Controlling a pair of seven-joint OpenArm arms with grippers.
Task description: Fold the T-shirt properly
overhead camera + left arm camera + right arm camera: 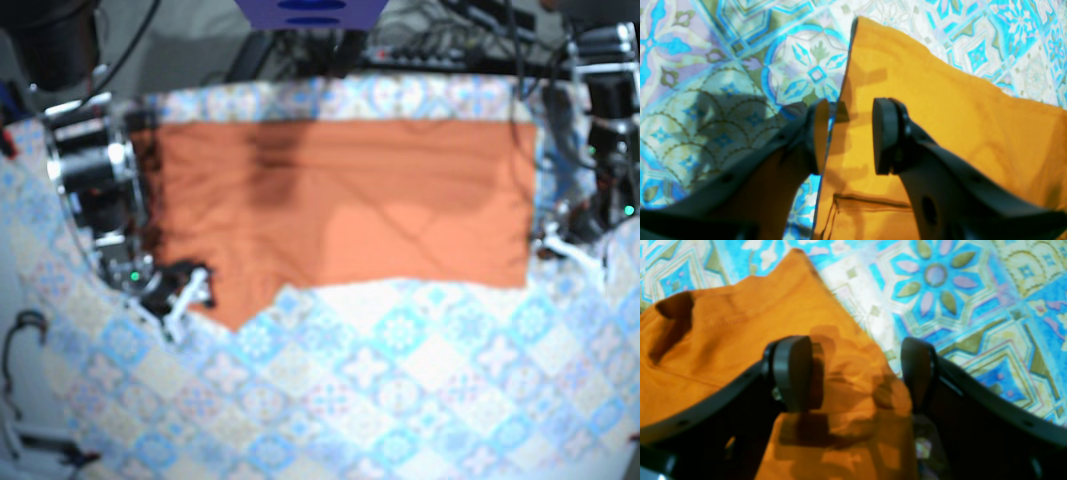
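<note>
The orange T-shirt [340, 200] lies spread as a wide band across the far half of the table, with a pointed flap [235, 308] hanging toward the front at its left end. My left gripper [850, 136] is open, low over the shirt's [940, 116] straight side edge, which runs between the fingers. It sits at the shirt's right end in the base view [552, 243]. My right gripper [855, 373] is also open, over a rumpled corner of the shirt [723, 336]. It shows at the lower left flap in the base view [183, 290]. Neither holds cloth.
A blue and white patterned tablecloth [400, 380] covers the table. Both arm bases [95, 180] [610, 150] stand at the table's sides. Cables and equipment [450, 45] crowd the back edge.
</note>
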